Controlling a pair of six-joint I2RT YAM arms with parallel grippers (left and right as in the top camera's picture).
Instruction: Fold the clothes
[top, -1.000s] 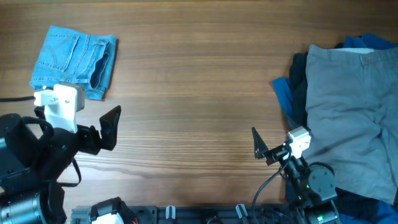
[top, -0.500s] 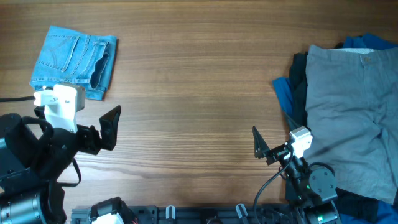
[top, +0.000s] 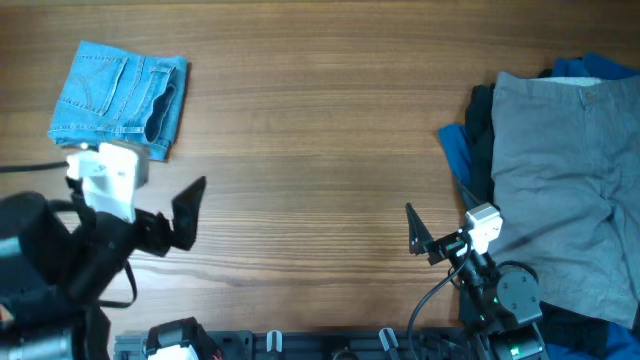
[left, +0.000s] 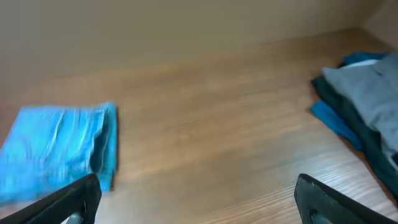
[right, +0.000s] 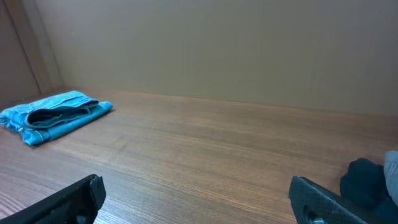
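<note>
Fingers (left: 323, 200) spread wide, open table (top: 320, 150) between jeans (top: 120, 95) and pile (top: 560, 190).

You are looking down on folded denim jeans (top: 118, 95) lying at the far left of the table (top: 300, 120), just beyond your left gripper (top: 150, 205). Your right gripper (top: 445, 236) is hovering beside a heap where a grey garment (top: 560, 190) is covering a black garment (top: 482, 130) and a bright-blue garment (top: 455, 150).

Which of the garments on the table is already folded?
The light-blue denim jeans, a compact folded bundle lying alone at the far left. The grey garment, black garment and bright-blue garment lie heaped together, unfolded, at the right edge.
</note>
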